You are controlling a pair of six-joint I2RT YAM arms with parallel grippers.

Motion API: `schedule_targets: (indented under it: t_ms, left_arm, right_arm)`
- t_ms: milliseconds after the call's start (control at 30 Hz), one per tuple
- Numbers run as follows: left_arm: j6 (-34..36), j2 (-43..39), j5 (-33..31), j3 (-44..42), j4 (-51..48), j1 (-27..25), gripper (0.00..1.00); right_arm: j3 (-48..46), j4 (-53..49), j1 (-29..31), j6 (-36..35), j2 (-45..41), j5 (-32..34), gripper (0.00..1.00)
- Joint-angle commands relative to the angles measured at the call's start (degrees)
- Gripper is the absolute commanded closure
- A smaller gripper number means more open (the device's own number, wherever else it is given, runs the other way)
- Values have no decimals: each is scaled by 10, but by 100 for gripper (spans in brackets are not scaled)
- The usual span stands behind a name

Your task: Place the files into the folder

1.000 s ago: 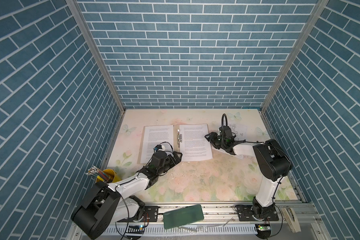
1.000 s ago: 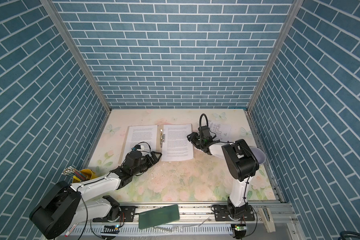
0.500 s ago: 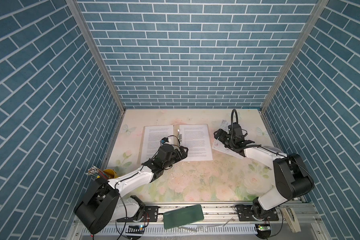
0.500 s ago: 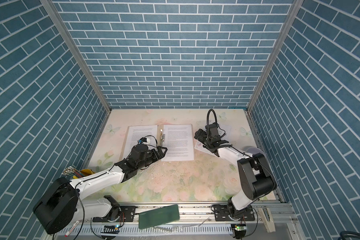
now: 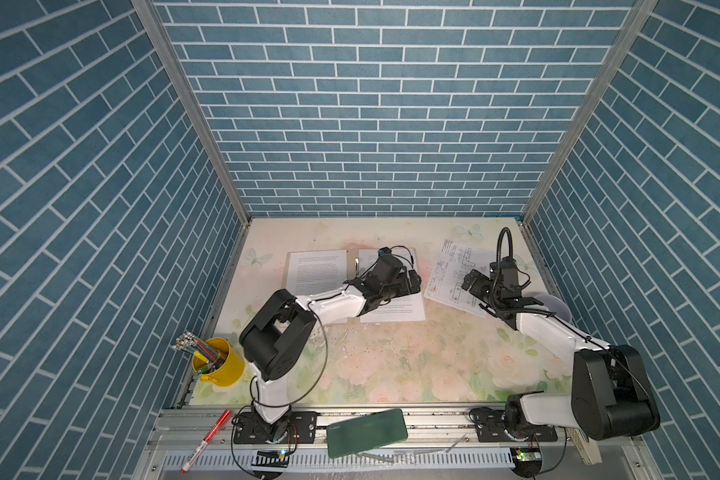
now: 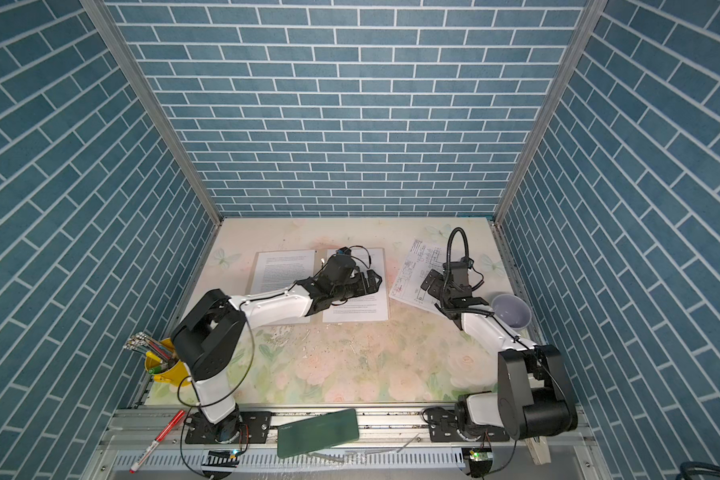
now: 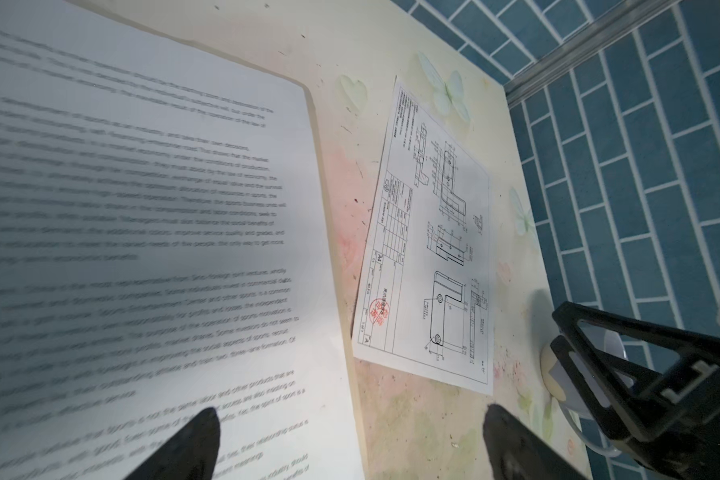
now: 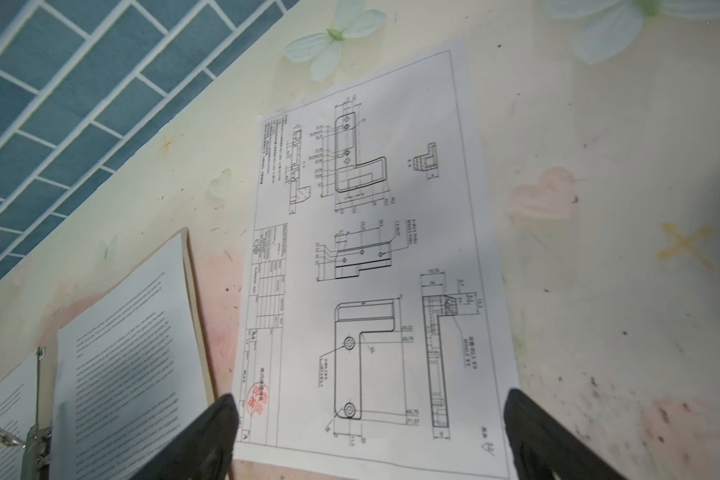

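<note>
Three white printed paper sheets are in view. Two text sheets, left [image 5: 316, 272] and right [image 5: 395, 311], lie side by side in the one open tan cardboard folder [image 5: 351, 254], either side of its metal spine clip [image 8: 32, 440]. One line-diagram sheet [image 5: 449, 270] lies askew on the floral tabletop [image 5: 391, 365] just right of the folder, apart from it. There are also one yellow pen cup [image 5: 221, 365], one red marker [image 5: 206, 440], one dark green flat case [image 5: 366, 432] and one pale bowl [image 6: 512, 309]. A second ago the left gripper [image 7: 346, 432] sat by the folder's near edge around the spine; now it is over the right text sheet, jaws wide apart, one finger above the page and the other past the folder's edge. The right gripper [image 8: 371, 415], then at that page's right edge, now hangs over the near end of the diagram sheet, jaws spread across its width and holding nothing.
</note>
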Motion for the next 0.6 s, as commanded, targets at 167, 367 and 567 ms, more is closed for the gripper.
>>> schedule_targets:
  t_ms: [167, 367, 567]
  left_arm:
    - [58, 163, 24, 237, -132, -9, 0]
    - [74, 267, 40, 381, -196, -17, 0]
    - [92, 341, 39, 494, -260, -25, 0]
  right_arm:
    - [-19, 20, -96, -19, 25, -95, 3]
    - [-15, 36, -139, -17, 62, -166, 6]
    - [-10, 50, -162, -15, 88, -210, 8]
